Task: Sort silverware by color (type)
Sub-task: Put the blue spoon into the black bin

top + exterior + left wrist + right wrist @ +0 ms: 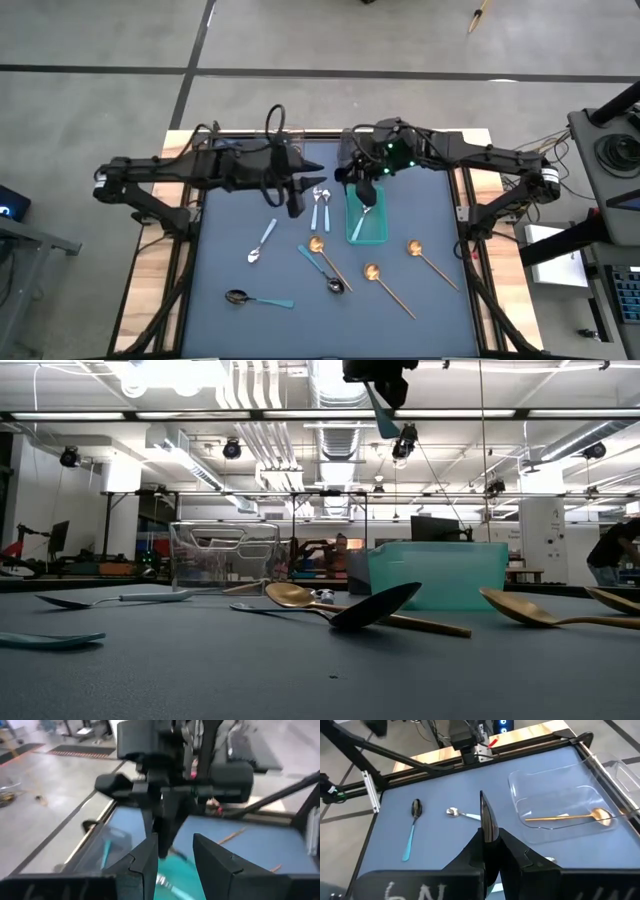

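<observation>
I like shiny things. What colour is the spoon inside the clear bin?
Gold all over; the right wrist view shows it best.

Both arms reach in over the far side of the desk (220, 260). Left gripper (294, 203) sits near two blue-handled spoons (320, 205) lying side by side. Right gripper (362, 190) is over the teal bin (368, 232), a spoon (366, 211) hanging under it. Another blue-handled spoon (262, 242) lies left of centre. Three gold spoons (388, 288) are spread centre to right; one crosses a teal-handled dark spoon (322, 270). Second dark spoon (256, 298) lies near left.
</observation>
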Robot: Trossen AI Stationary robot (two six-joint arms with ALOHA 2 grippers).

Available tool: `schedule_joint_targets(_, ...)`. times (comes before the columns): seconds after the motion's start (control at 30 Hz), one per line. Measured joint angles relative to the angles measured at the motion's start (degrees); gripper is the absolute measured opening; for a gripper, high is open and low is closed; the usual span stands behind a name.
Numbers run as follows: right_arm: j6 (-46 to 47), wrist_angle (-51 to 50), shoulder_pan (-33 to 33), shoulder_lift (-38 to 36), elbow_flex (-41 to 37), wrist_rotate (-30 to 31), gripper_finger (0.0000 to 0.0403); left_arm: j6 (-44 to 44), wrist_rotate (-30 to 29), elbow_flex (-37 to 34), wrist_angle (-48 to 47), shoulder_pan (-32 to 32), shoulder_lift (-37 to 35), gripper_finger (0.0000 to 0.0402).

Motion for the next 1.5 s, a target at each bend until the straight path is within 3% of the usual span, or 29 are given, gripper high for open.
schedule_joint_targets(0.2,0.08,0.01,1.26,-0.02,0.0,1.08,0.0013,-0.38,2.47,-3.61,11.64,1.87,0.51,0.0127)
schedule_joint_targets(0.6,0.21,0.05,1.55,-0.09,0.0,1.1,0.0013,-3.48,3.63,-12.87,23.69,2.35,0.73,0.0191)
schedule_joint_targets(1.07,0.27,1.32,1.55,0.02,-0.02,1.1,0.0013,-7.14,3.49,-20.63,34.59,4.47,0.68,0.0182)
schedule_joint_targets(1.5,0.28,2.84,1.55,0.09,-0.04,1.11,0.0013,-7.57,5.71,-20.7,38.62,4.55,2.49,0.0182)
